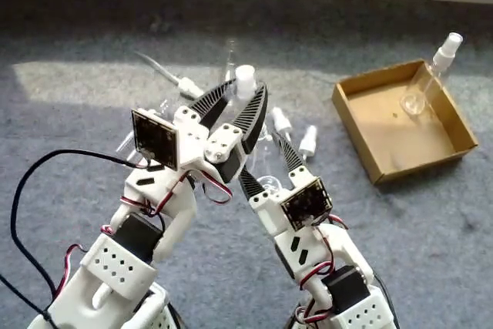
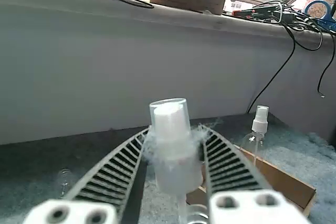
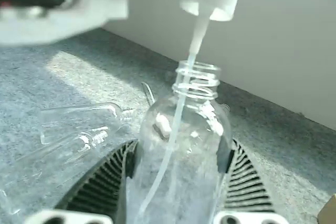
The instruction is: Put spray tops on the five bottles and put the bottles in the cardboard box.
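Observation:
My left gripper (image 1: 245, 88) is shut on a white spray top (image 1: 245, 80), held upright high over the carpet; its clear cap (image 2: 169, 124) stands between the ribbed fingers (image 2: 118, 169). Right below it, my right gripper (image 1: 269, 172) is shut on a clear bottle (image 3: 181, 161), upright. The spray top's collar (image 3: 210, 2) hovers just above the bottle's threaded neck (image 3: 197, 77), and its thin tube runs down inside the bottle. The cardboard box (image 1: 443, 148) at the right holds one bottle with a spray top (image 1: 445, 48) leaning in its far corner.
Loose spray tops (image 1: 282, 122) (image 1: 308, 141) lie on the grey carpet between the arms and the box, another (image 1: 185, 82) farther left. Empty clear bottles (image 3: 79, 124) lie beside my left gripper. A black cable (image 1: 31, 182) loops at the left. A grey wall (image 2: 105, 66) closes the far side.

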